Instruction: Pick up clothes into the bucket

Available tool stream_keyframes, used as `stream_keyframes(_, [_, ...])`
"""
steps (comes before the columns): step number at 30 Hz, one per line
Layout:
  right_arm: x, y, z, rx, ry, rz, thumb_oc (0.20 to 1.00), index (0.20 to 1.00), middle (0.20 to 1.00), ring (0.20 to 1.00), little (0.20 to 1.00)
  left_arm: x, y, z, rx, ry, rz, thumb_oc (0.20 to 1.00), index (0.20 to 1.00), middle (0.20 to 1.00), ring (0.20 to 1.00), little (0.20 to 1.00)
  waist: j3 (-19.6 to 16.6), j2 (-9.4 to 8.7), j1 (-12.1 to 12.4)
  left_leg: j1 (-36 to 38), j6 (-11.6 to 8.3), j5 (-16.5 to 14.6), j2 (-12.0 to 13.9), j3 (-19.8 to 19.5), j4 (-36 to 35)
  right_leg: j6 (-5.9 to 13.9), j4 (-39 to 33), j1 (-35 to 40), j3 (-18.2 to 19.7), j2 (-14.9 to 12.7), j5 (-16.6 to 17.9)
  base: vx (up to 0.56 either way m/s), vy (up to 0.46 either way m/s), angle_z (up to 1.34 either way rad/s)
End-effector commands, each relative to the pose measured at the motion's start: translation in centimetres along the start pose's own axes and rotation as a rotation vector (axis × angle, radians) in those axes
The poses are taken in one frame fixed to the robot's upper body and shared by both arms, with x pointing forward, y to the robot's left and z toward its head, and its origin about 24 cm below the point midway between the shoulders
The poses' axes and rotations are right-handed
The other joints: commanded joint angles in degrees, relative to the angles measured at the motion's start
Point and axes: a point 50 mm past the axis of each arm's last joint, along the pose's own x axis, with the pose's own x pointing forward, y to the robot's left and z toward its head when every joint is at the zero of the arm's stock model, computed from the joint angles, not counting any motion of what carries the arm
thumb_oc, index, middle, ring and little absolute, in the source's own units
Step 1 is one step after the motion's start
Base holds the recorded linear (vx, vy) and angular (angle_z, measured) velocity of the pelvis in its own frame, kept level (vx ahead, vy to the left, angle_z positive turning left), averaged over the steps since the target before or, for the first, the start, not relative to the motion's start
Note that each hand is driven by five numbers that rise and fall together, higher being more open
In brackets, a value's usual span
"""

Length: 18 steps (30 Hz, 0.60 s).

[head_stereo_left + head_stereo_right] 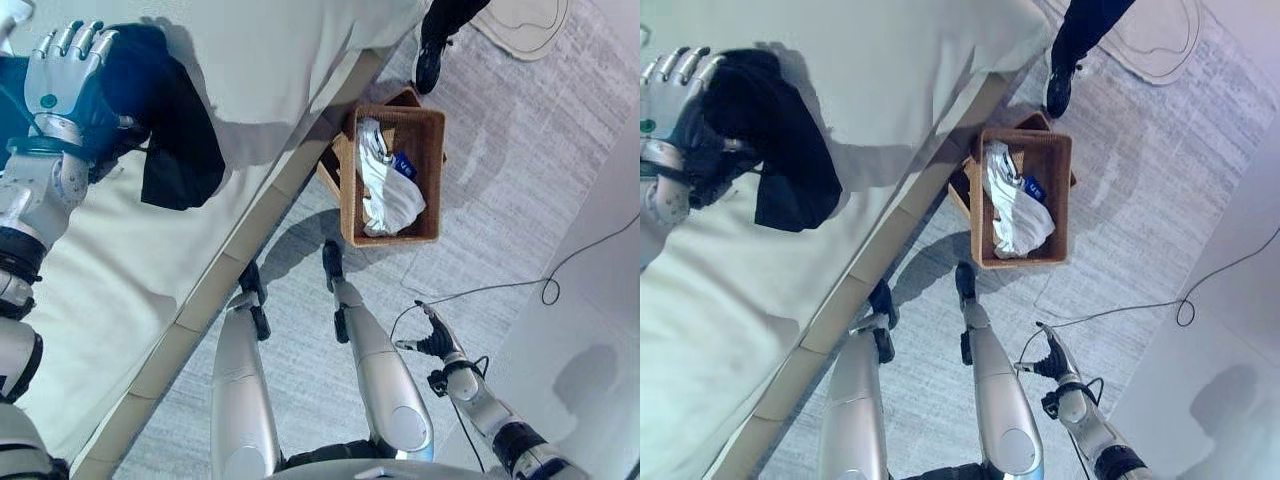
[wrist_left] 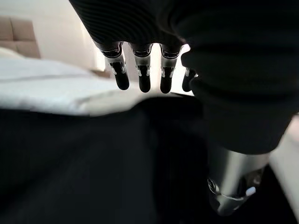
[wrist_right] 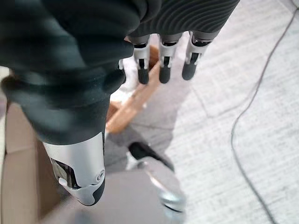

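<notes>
The right hand (image 1: 437, 343) is hanging nearest, low over the grey carpet (image 1: 520, 190), fingers relaxed and holding nothing. A thin black cord (image 1: 560, 268) is trailing across the carpet beside it.

Further out, a brown wicker basket (image 1: 434, 150) is standing on the carpet just beside the bed's corner. White clothes (image 1: 385, 190) with a small blue patch are lying crumpled inside it.

To the left, the bed (image 1: 150, 290) is stretching away under a pale sheet. A dark garment (image 1: 175, 130) is lying on the sheet near the bed's edge, well apart from the basket. The left hand (image 1: 62, 75) is moving just over the garment's left end; in its wrist view the fingers (image 2: 144, 77) are reaching straight out above the dark cloth, not closed round it.

Farthest off, a person's dark leg and shoe (image 1: 432, 55) are standing on the carpet past the basket, near a pale mat (image 1: 525, 25).
</notes>
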Motion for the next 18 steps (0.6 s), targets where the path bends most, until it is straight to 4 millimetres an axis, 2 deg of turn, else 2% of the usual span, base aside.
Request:
stream_keyframes(1, [0.0, -0.6, 1.1, 0.053, -0.066, -0.038, 1.000, 1.000, 1.000, 1.000, 1.000, 1.4, 3.6, -1.2, -0.028, 0.043, 0.102, 1.000, 1.000, 1.000, 1.000, 1.000, -0.39, -0.52, -0.26, -1.28, 3.26, -14.13, -2.61, 0.41, 15.18, 4.04, -10.09, 1.83, 2.88, -1.01, 6.14, -0.01, -0.047, 0.02])
stream_keyframes(4, [0.4, -0.8, 2.8, 0.114, -0.132, -0.056, 1.000, 1.000, 1.000, 1.000, 1.000, 1.9, 3.4, -1.0, -0.105, 0.082, 0.082, 1.000, 1.000, 1.000, 1.000, 1.000, -0.37, -0.63, -0.61, -5.72, 3.22, -14.04, -2.68, -1.27, 16.66, 3.93, -10.79, -1.20, 2.35, -0.57, 6.77, -0.02, -0.073, 0.05])
stream_keyframes(7, [0.6, -0.7, 3.6, 0.131, -0.163, -0.055, 1.000, 1.000, 1.000, 1.000, 1.000, 1.9, 2.9, -1.4, -0.110, 0.110, 0.048, 1.000, 1.000, 1.000, 1.000, 1.000, -0.37, -0.65, -0.85, -7.31, 3.18, -13.91, -2.62, -1.84, 16.98, 3.79, -10.86, -2.51, 2.05, -0.34, 6.99, -0.03, -0.052, 0.09])
stream_keyframes(8, [0.8, -0.8, 4.3, 0.155, -0.186, -0.061, 1.000, 1.000, 1.000, 1.000, 1.000, 2.4, 2.9, -0.8, -0.128, 0.107, 0.042, 1.000, 1.000, 1.000, 1.000, 1.000, -0.37, -0.42, -1.07, -9.02, 3.12, -13.85, -2.91, -2.42, 17.47, 3.56, -11.02, -3.76, 2.13, -0.33, 7.24, -0.03, -0.030, 0.10])
stream_keyframes(9, [1.0, -1.0, 4.7, 0.170, -0.198, -0.065, 1.000, 1.000, 1.000, 1.000, 1.000, 2.4, 2.8, -0.8, -0.141, 0.114, 0.028, 0.680, 0.680, 0.680, 0.680, 0.680, -0.37, -0.27, -1.18, -9.84, 3.13, -13.77, -3.05, -2.58, 17.76, 3.49, -11.02, -4.50, 1.99, -0.31, 7.41, -0.04, -0.034, 0.10])
stream_keyframes(10, [1.1, -1.0, 5.1, 0.178, -0.214, -0.064, 1.000, 1.000, 1.000, 1.000, 1.000, 2.4, 2.6, -1.2, -0.146, 0.135, 0.014, 0.485, 0.485, 0.485, 0.485, 0.485, -0.37, -0.38, -1.25, -10.29, 3.13, -13.64, -3.10, -2.66, 17.70, 3.45, -11.10, -4.97, 1.85, -0.22, 7.58, -0.02, -0.008, 0.07])
stream_keyframes(11, [1.1, -1.0, 5.1, 0.179, -0.214, -0.065, 1.000, 1.000, 1.000, 1.000, 1.000, 2.4, 2.6, -1.2, -0.146, 0.135, 0.014, 0.485, 0.485, 0.485, 0.485, 0.485, -0.37, -0.36, -1.27, -10.36, 3.13, -13.63, -3.11, -2.69, 17.71, 3.45, -11.09, -5.02, 1.82, -0.23, 7.59, -0.03, -0.017, 0.04])
stream_keyframes(12, [1.2, -0.8, 5.7, 0.200, -0.232, -0.057, 1.000, 1.000, 1.000, 1.000, 1.000, 2.5, 2.6, -1.3, -0.169, 0.154, 0.010, 0.200, 0.200, 0.200, 0.200, 0.200, -0.37, -0.40, -1.37, -11.27, 3.09, -13.22, -3.08, -2.96, 17.59, 3.50, -11.12, -5.92, 1.63, -0.13, 7.91, -0.02, -0.035, 0.03])
stream_keyframes(18, [1.1, -0.3, 6.6, 0.197, -0.276, -0.022, 1.000, 1.000, 1.000, 1.000, 1.000, 1.8, 2.0, -1.7, -0.136, 0.149, -0.004, 0.200, 0.200, 0.200, 0.200, 0.200, -0.37, -0.53, -1.00, -10.36, 3.07, -12.49, -3.08, -3.26, 16.58, 3.38, -10.73, -5.66, 1.38, 0.05, 7.90, -0.03, -0.033, 0.02])
